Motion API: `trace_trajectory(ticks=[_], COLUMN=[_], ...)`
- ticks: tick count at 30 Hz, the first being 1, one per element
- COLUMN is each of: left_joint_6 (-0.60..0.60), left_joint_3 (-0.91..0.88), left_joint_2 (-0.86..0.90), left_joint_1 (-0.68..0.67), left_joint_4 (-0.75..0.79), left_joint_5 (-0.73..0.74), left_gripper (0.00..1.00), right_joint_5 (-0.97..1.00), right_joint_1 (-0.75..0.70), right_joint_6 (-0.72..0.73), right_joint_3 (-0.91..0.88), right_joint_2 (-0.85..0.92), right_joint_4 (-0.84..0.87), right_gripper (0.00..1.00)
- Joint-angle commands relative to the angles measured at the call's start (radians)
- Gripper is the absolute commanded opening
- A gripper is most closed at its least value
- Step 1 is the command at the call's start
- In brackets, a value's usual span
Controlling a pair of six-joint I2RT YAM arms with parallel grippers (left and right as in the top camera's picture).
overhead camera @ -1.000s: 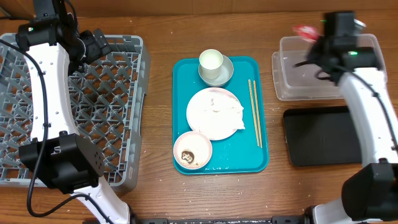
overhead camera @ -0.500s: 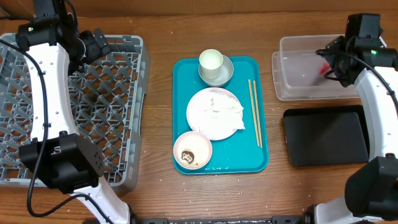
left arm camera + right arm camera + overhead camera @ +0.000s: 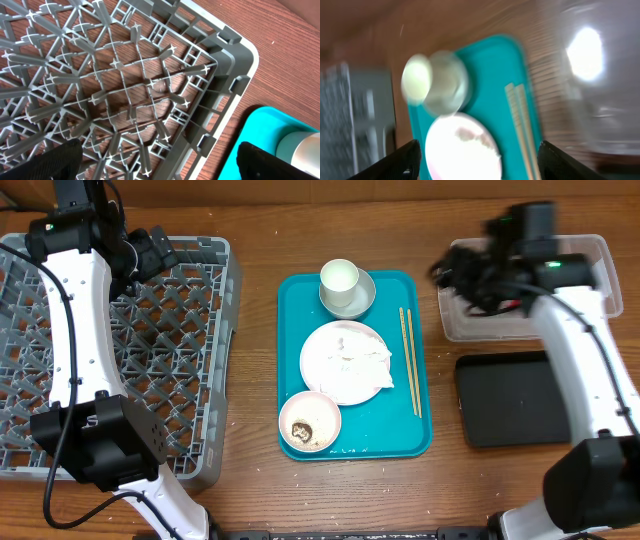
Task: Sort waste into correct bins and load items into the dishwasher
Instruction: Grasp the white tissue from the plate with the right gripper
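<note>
On the teal tray [image 3: 300, 330] lie a round white plate [image 3: 322, 380] with a crumpled napkin [image 3: 362, 352], a bowl [image 3: 310, 422] holding brownish food scraps [image 3: 303, 430], a cup [image 3: 339, 277] standing in a second bowl [image 3: 362, 298], and chopsticks [image 3: 410, 360]. My right gripper [image 3: 455, 280] hangs open and holds nothing at the left edge of the clear tub [image 3: 460, 325]. Its blurred wrist view shows the right gripper [image 3: 482, 165] above the plate [image 3: 462, 152], cup [image 3: 416, 77] and chopsticks [image 3: 522, 125]. The red wrapper is partly visible in the clear tub. My left gripper [image 3: 150, 252] is open over the far right corner of the grey dish rack [image 3: 110, 350]. The left gripper [image 3: 160, 167] holds nothing.
A shallow black tray [image 3: 520, 398] lies in front of the clear tub at the right. The teal tray's corner [image 3: 255, 130] and the cup [image 3: 300, 147] show beside the rack wall [image 3: 220, 100] in the left wrist view. Bare wooden table separates rack, teal tray and bins.
My right gripper opened, let the red wrapper go over the clear tub, and then swung left toward the teal tray. The left arm has not moved.
</note>
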Motion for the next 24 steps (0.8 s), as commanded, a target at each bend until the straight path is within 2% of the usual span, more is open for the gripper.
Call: trace_trajectory(ticks=[1, 9, 11, 13, 17, 21, 24], left_joint_6=[-0.010, -0.010, -0.009, -0.009, -0.009, -0.009, -0.009], left_joint_3=[0.016, 0.016, 0.016, 0.016, 0.016, 0.016, 0.016], left_joint_2=[-0.030, -0.030, -0.030, -0.030, -0.030, -0.030, -0.030], left_joint_1=[-0.007, -0.007, -0.007, -0.007, -0.007, -0.007, -0.007], left_joint_4=[0.001, 0.001, 0.001, 0.001, 0.001, 0.001, 0.001], left_joint_5=[0.000, 0.000, 0.000, 0.000, 0.000, 0.000, 0.000], left_gripper=[1.00, 1.00, 1.00, 1.00, 1.00, 1.00, 1.00], right_joint_5=[0.073, 0.404, 0.438, 0.438, 0.449, 0.444, 0.441], right_joint_1=[0.142, 0.404, 0.436, 0.454, 0.460, 0.459, 0.459], right_joint_6=[-0.150, -0.140, -0.136, -0.126, 0.022, 0.173, 0.205], right_joint_3=[-0.024, -0.061, -0.061, -0.061, -0.061, -0.061, -0.061], right_joint_2=[0.030, 0.188, 0.222, 0.245, 0.258, 0.259, 0.262], right_joint_4=[0.007, 0.039, 0.033, 0.016, -0.065, -0.169, -0.183], right_gripper=[0.75, 0.76, 0.76, 0.71, 0.57, 0.55, 0.56])
